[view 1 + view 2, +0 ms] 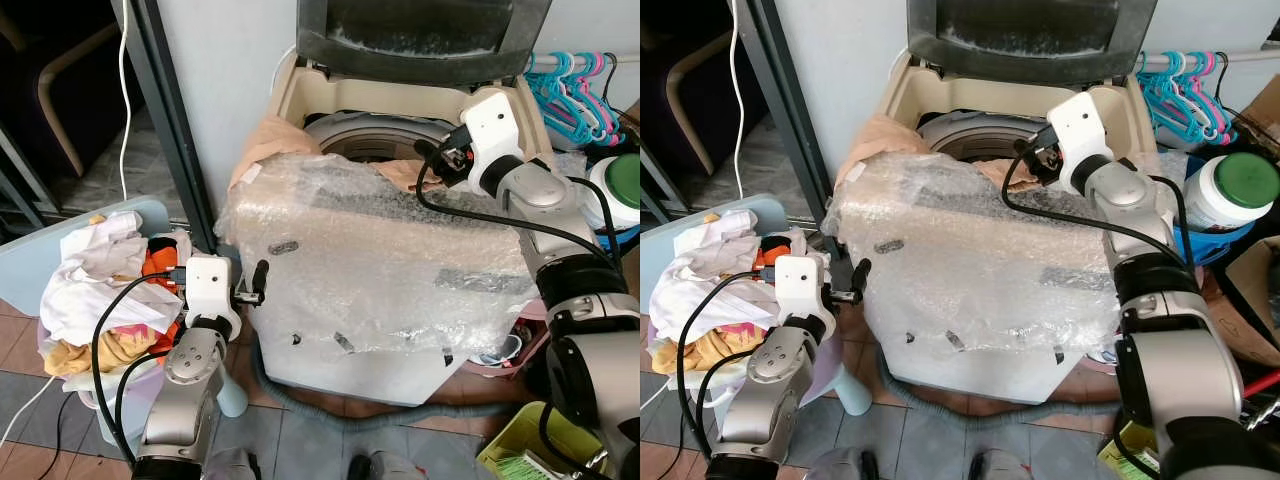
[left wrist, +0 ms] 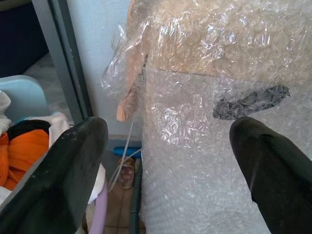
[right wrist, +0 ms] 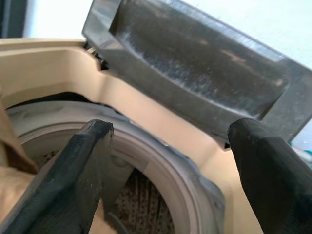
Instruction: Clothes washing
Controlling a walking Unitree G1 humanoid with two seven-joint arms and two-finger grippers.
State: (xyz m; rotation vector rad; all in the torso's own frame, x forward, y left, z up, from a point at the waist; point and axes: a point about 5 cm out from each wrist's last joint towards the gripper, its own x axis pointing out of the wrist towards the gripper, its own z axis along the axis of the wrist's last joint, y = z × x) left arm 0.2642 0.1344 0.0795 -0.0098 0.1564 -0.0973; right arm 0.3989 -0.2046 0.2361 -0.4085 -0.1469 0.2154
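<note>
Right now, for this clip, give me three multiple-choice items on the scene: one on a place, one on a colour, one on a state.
1. Where is the right claw?
A. Over the open drum of the bubble-wrapped cream top-loading washing machine
B. Inside the laundry pile
C. On the floor

2. What colour is the lid of the white plastic jar at the right?
A. Red
B. Green
C. Black

3. How is the dark grey washer lid?
A. Shut
B. Removed
C. Raised open

Answers:
1 A, the right wrist view looks down into the drum between spread fingers.
2 B, the cap is green.
3 C, it stands up behind the drum.

The left claw is open beside the heaped pile of white and orange clothes.
</note>
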